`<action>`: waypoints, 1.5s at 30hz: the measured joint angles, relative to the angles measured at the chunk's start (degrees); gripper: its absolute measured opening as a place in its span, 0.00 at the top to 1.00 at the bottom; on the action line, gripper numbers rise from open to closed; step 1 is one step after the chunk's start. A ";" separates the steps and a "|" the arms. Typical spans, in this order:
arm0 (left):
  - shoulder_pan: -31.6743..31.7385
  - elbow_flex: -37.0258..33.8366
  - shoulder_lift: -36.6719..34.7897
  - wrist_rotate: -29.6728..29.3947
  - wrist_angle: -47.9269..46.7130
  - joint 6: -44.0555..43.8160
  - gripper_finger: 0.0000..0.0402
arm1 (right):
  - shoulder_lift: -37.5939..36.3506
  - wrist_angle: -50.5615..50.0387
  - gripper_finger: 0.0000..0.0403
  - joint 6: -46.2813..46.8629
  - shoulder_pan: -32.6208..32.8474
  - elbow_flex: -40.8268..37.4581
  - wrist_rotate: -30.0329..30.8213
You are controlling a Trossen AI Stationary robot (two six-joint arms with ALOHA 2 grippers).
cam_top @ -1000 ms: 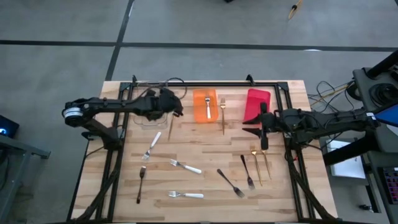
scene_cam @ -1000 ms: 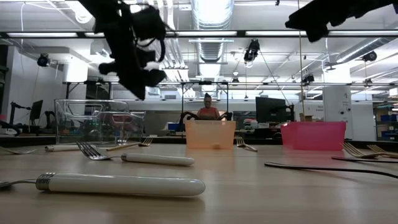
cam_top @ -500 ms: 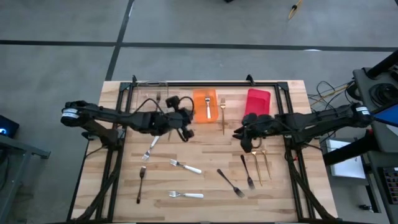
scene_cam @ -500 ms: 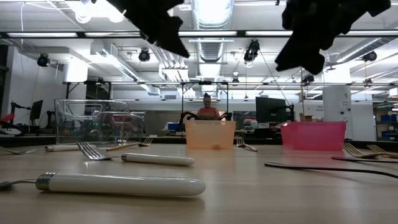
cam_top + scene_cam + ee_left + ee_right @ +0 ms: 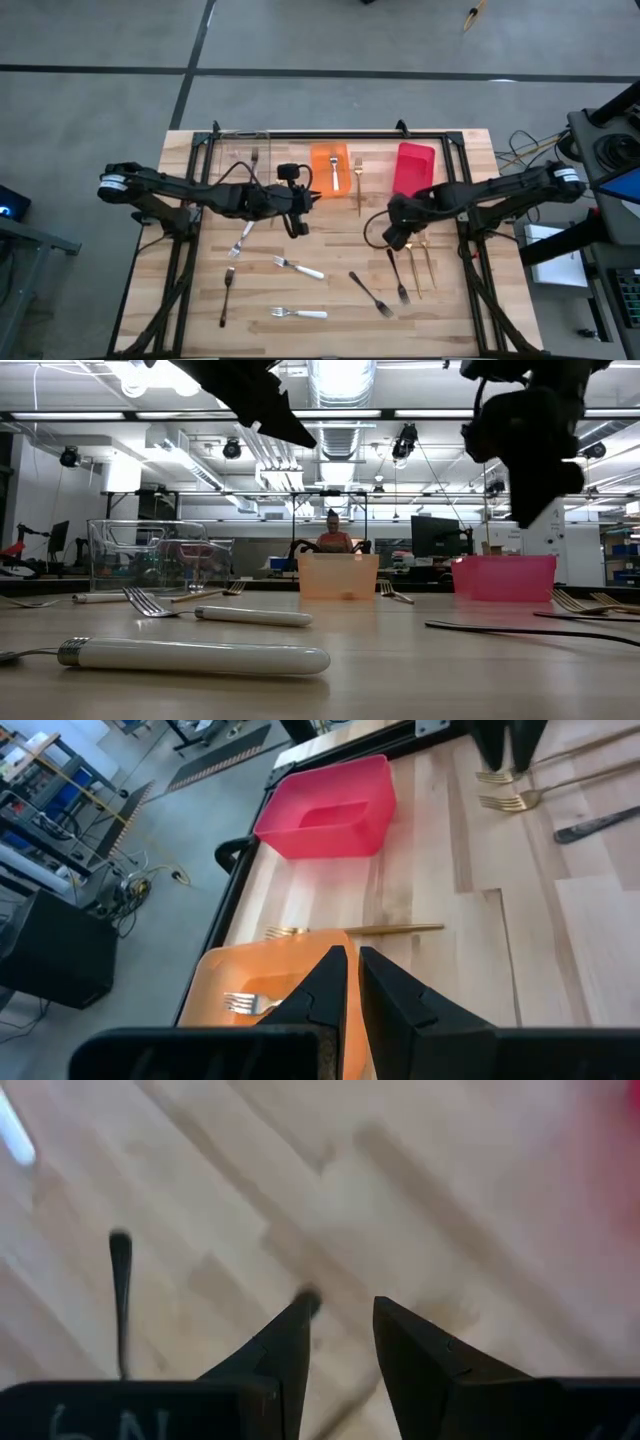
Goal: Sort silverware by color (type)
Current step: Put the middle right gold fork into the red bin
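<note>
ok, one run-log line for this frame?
left gripper: shut, empty, mid-table near orange bin | right gripper: part open, empty, above dark fork | forks on table: mostly unsorted

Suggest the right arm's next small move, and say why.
Probably lower the right gripper onto the dark fork or the gold forks beside it: its fingers stand apart with nothing between them, hovering above the table just beyond those forks.

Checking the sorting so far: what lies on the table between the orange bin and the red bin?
In the high view, one gold fork lies on the wood between the orange bin and the red bin, inside neither.
</note>
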 joint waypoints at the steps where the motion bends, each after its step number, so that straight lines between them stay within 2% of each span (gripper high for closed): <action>1: 0.00 -0.08 0.00 0.00 -0.12 0.00 0.97 | 0.19 -0.76 0.75 1.47 0.45 -0.08 -1.38; 11: 0.00 -0.41 -0.04 -0.10 -2.29 -2.66 0.97 | 3.05 -4.25 0.75 16.60 7.04 -0.28 -9.03; 18: -0.07 -0.49 -0.95 -0.31 -9.04 -6.08 0.97 | 7.55 -5.19 0.75 23.12 8.98 -0.39 -9.98; 22: -0.08 -2.16 -3.38 -0.35 -8.87 -7.68 0.97 | 9.78 -5.43 0.73 22.25 8.93 -0.39 -11.03; 25: -0.07 -6.04 -6.60 -0.02 -6.36 -8.00 0.97 | 10.98 -5.43 0.69 20.26 8.93 -0.43 -11.24; 34: -0.15 -13.94 -18.12 -0.04 5.79 -7.51 0.97 | 13.23 -5.39 0.54 17.95 8.91 -0.43 -8.55; 45: -0.26 -15.92 -20.78 -0.02 8.20 -7.19 0.97 | 16.59 -4.96 0.56 16.37 8.93 -0.66 -7.43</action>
